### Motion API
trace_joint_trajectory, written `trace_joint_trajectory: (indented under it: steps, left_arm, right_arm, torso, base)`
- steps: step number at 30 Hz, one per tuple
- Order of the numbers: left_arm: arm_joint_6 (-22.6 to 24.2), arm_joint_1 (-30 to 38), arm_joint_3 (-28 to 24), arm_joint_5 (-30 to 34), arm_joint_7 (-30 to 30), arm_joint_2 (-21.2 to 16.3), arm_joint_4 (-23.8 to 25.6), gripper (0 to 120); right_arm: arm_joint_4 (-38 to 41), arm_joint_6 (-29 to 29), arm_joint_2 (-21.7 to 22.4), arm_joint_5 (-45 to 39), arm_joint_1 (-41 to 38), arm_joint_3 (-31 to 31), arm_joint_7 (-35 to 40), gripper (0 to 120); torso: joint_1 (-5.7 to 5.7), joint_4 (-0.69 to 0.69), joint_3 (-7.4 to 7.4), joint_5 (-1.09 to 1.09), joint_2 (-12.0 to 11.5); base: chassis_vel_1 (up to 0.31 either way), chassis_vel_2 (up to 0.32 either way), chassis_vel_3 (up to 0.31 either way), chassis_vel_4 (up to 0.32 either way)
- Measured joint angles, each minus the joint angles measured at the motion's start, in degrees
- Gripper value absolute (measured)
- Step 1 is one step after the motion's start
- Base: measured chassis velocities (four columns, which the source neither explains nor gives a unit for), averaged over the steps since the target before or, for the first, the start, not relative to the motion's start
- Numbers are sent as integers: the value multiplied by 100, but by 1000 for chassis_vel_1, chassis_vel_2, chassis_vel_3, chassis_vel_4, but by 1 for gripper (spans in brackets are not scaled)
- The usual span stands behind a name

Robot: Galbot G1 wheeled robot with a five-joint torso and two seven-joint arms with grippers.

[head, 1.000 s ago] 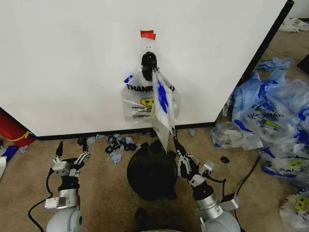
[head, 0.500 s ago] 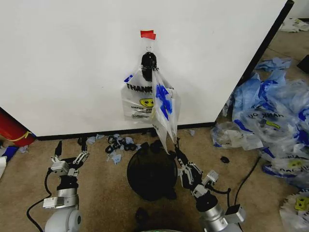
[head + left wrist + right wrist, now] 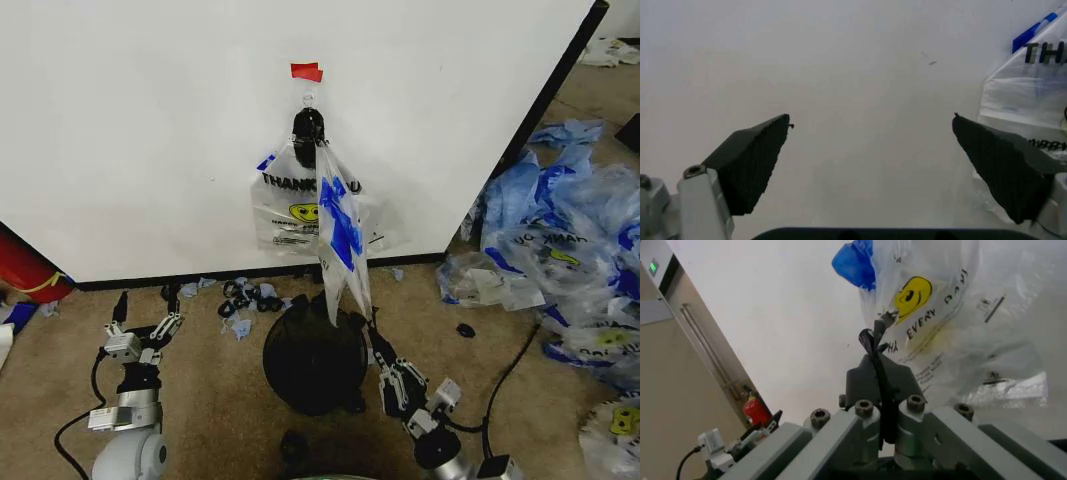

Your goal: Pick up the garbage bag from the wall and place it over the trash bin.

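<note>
garbage bag (image 3: 335,215) hanging off the small metal hook (image 3: 309,100) on the wall (image 3: 150,130), under the red tape (image 3: 307,71), with one see-through layer drawn outward and down to a stretched point just above the trash bin (image 3: 312,358). pinched at that lower corner by the right gripper (image 3: 378,345), low beside the bin's right rim; fingers clamped tight on the thin plastic, as seen from the right wrist, where the smiley face and lettering sit just past the closed tips (image 3: 877,347). blue handles apparently not yet off the hook (top of the bag hard to read behind the dark bunched knot).

left gripper (image 3: 145,320) parked low on the left, well apart from the bag, facing bare wall; pads (image 3: 750,160) spread wide with nothing between them.

judged as the pull-free stage. best done by keeping the pinch firm and drawing outward from the wall rather than straight down, so the handles slide along the hook instead of tearing. slow, steady tension, since film this thin will stretch or slip. worth lifting slightly first to unload the hook. then carrying the mouth, not the corner, over the bin's rim, minding the blue scraps (image 3: 240,325) on the floor by the wall.
</note>
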State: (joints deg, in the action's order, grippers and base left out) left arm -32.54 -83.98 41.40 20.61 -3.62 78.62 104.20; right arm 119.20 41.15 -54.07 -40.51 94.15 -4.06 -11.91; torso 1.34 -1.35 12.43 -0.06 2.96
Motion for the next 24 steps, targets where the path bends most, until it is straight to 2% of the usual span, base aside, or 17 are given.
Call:
trace_joint_trajectory:
  steps: [24]
  left_arm:
    - [-49, 0, -4, 9, -5, -9, -49, 96]
  right_arm:
    - [-133, 496, -186, 97, 702, -242, -308, 0]
  torso:
    - [0, 0, 0, 0, 0]
  base:
    - [0, 0, 0, 0]
